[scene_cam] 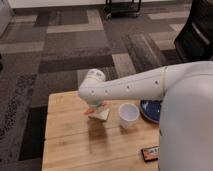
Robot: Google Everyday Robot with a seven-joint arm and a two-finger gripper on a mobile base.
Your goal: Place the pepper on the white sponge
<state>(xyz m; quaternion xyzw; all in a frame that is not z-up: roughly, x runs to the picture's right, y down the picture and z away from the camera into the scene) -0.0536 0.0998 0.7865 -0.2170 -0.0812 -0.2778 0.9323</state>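
Observation:
The white sponge [102, 115] lies flat on the wooden table [70, 145], just left of the white cup. The orange-red pepper [90, 111] shows only as a short orange piece at the sponge's left edge, under my wrist. The rest of it is hidden. My gripper [96, 105] points down right above the sponge and pepper, mostly hidden by the white arm. I cannot tell whether the pepper rests on the sponge or is held just above it.
A white plastic cup [128, 115] stands upright right of the sponge. A blue plate [150, 110] lies further right, partly under my arm. A flat dark box [150, 153] lies near the table's front right edge. Patterned carpet lies beyond the table.

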